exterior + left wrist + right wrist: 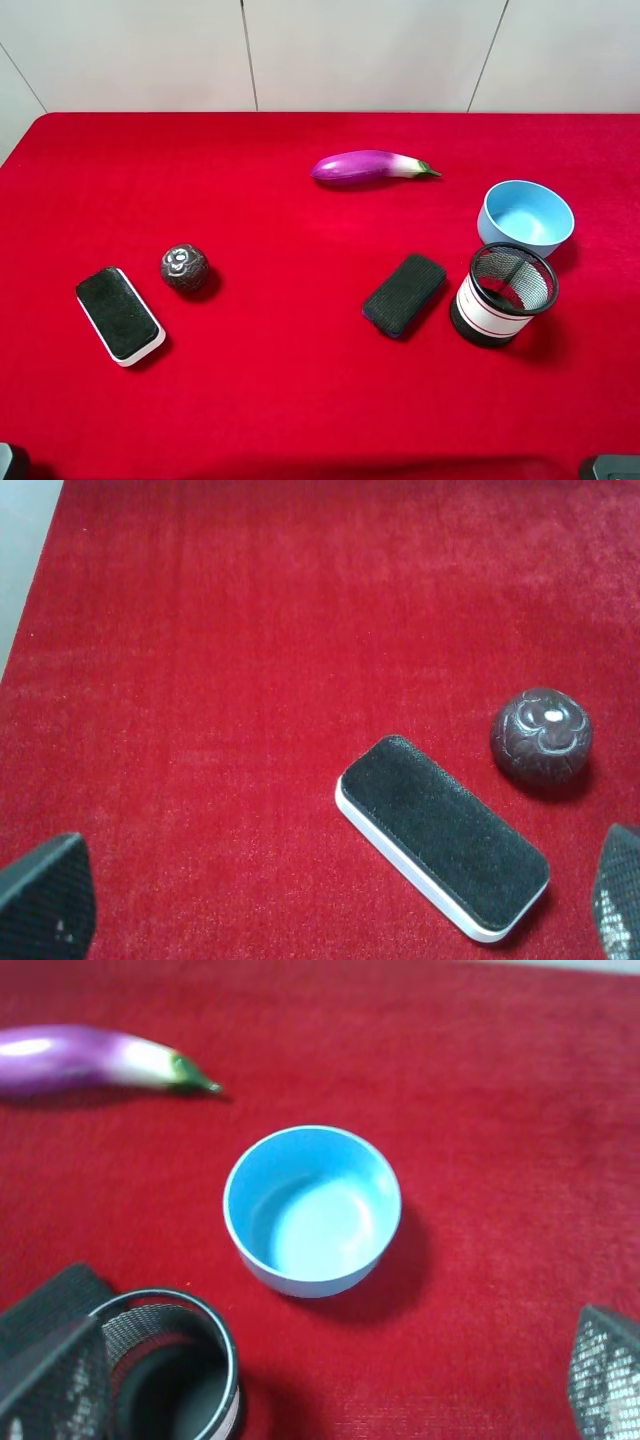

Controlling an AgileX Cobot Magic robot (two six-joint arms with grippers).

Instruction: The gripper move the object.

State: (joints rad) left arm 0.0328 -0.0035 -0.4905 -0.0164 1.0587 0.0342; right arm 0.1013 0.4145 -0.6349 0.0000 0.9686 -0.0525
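Observation:
The object is a small dark brownish-grey ball [184, 267] with white markings, resting on the red cloth at the left. In the left wrist view the ball [541, 735] lies ahead of my left gripper [330, 920] and off to one side. That gripper is open and empty, its two fingertips [45, 900] wide apart at the frame's corners. My right gripper [325, 1380] is also open and empty, held high and well back from the blue bowl [300, 1278]. In the high view only small dark parts of the arms show at the near corners.
A black eraser with a white base [119, 315] lies just beside the ball, and shows in the left wrist view [443, 832]. A purple eggplant [370, 166], a dark eraser [404, 293], the blue bowl [520, 238] and a black mesh cup [502, 294] lie to the right.

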